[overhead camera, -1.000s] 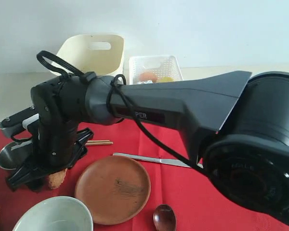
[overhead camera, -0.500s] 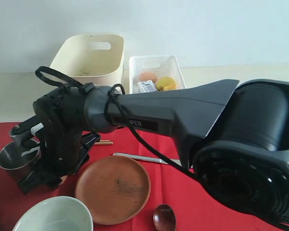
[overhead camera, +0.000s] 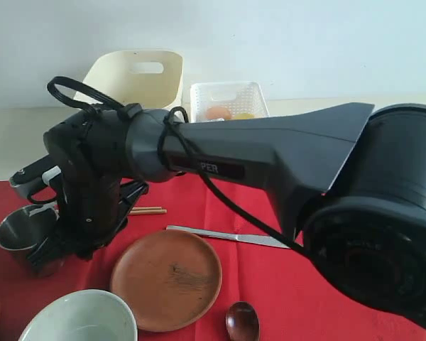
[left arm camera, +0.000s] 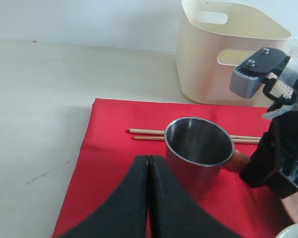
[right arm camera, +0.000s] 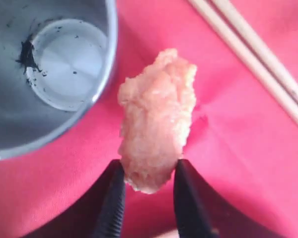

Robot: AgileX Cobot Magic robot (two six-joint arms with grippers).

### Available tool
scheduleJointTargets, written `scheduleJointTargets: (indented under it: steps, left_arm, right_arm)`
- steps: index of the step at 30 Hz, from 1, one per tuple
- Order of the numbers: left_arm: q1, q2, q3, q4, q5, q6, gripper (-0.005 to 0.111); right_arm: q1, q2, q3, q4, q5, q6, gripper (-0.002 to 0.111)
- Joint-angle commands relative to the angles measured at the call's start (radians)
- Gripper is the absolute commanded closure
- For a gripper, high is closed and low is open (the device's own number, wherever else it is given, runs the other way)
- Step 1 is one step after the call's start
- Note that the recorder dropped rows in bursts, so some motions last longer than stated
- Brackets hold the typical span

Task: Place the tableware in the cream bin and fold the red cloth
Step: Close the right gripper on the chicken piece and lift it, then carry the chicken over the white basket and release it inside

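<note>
So right gripper point(right arm camera: 149, 173) pinches a nugget point(right arm camera: 156, 114) by the steel cup point(right arm camera: 49, 64).
And white basket point(overhead camera: 227, 88) holds egg point(overhead camera: 218, 112), lemon point(overhead camera: 245, 116); left gripper point(left arm camera: 148, 161) clamped tight.

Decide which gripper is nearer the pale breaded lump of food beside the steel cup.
Right. The right gripper pinches one end of the lump; the left gripper, shut, sits across the steel cup from it.
</note>
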Motion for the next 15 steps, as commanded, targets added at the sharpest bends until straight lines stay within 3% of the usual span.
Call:
scheduleJointTargets:
  steps: [1,15]
  left_arm:
    - [0.003,-0.005,0.003,-0.002,-0.009,0.002,0.107]
    - [0.003,-0.005,0.003,-0.002,-0.009,0.002,0.107]
  right_arm:
    - [0.002,-0.056,-0.006,-0.047,0.033,0.002,0.108]
    - [0.000,-0.270,-0.006,-0.318,0.201,0.023,0.108]
